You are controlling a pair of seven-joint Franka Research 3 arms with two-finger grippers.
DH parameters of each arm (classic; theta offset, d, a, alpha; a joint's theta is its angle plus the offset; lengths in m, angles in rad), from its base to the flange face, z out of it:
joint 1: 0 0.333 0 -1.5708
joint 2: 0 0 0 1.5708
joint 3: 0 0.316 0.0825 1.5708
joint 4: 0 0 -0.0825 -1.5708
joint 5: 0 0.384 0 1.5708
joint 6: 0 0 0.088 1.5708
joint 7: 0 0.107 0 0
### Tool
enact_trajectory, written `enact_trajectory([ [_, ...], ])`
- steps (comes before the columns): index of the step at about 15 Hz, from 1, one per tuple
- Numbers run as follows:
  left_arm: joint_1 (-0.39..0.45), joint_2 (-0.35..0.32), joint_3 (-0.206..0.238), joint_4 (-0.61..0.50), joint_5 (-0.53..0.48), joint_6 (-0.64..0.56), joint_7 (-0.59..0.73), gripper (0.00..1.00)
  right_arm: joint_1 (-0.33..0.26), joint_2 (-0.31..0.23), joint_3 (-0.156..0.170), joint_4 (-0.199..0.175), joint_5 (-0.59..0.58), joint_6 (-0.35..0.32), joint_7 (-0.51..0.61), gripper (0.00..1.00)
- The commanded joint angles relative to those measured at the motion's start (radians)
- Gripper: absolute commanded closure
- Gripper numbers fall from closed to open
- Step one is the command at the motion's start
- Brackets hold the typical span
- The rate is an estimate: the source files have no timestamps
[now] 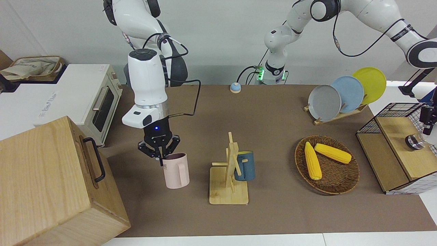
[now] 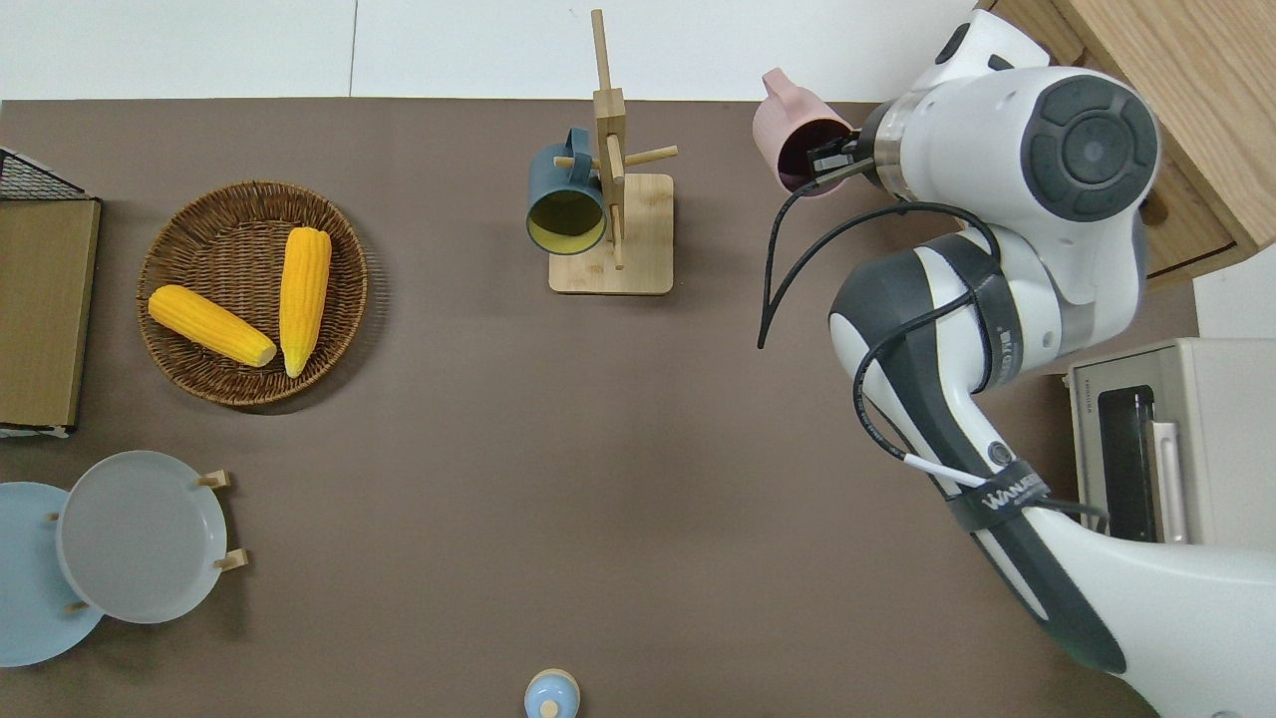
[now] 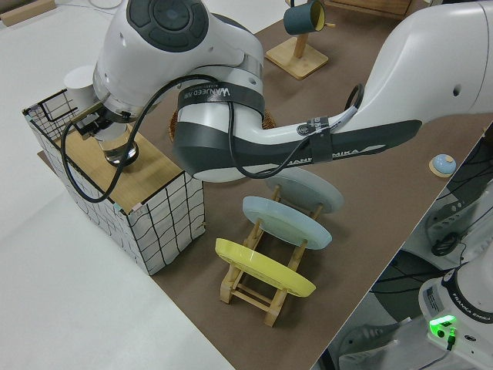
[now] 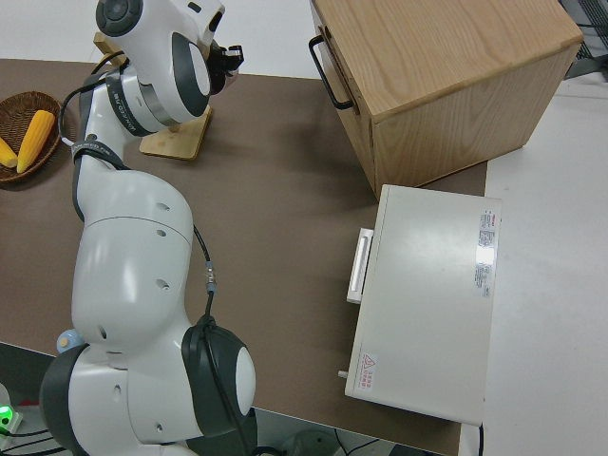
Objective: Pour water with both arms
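Observation:
My right gripper [image 1: 160, 158] is shut on the rim of a pink mug [image 1: 175, 171] and holds it upright, high over the table between the wooden mug tree [image 1: 229, 192] and the wooden box. It also shows in the overhead view [image 2: 823, 160], with the pink mug [image 2: 788, 135] clear of the tree [image 2: 638, 261]. A dark blue mug [image 1: 245, 167] hangs on the tree. My left gripper [image 3: 94, 125] holds a clear cup with a steel-coloured end above the wooden shelf of a wire crate [image 1: 392, 143].
A large wooden box with a black handle [image 1: 51, 181] and a white toaster oven [image 1: 85, 99] stand at the right arm's end. A wicker basket [image 1: 333, 192] holds two corn cobs. A plate rack [image 1: 341, 95] and a small blue bell [image 1: 235, 87] are nearer the robots.

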Motion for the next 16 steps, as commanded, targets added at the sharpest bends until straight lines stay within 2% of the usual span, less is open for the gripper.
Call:
enact_trajectory([
  [1,0.004,-0.017,0.0,0.057,0.065,-0.098,-0.118,1.0,-0.025,-0.018,0.016,-0.005,-0.011,-0.075,-0.021,1.0],
  [4,-0.004,-0.082,-0.003,0.056,0.094,-0.142,-0.165,1.0,-0.023,-0.046,0.017,-0.005,-0.008,-0.269,-0.019,1.0],
  [6,-0.008,-0.102,-0.005,0.053,0.114,-0.173,-0.185,1.0,-0.023,-0.063,0.02,-0.007,0.004,-0.427,-0.019,1.0],
  [10,-0.002,-0.107,-0.009,0.051,0.115,-0.173,-0.181,1.0,-0.028,-0.097,0.017,-0.037,0.135,-0.656,-0.004,1.0],
  [13,-0.011,-0.126,-0.005,0.028,0.12,-0.173,-0.182,1.0,0.003,-0.101,0.025,-0.051,0.214,-0.73,0.131,1.0],
  [16,-0.017,-0.182,-0.02,-0.035,0.178,-0.173,-0.205,1.0,0.084,-0.083,0.033,-0.054,0.284,-0.724,0.29,1.0],
])
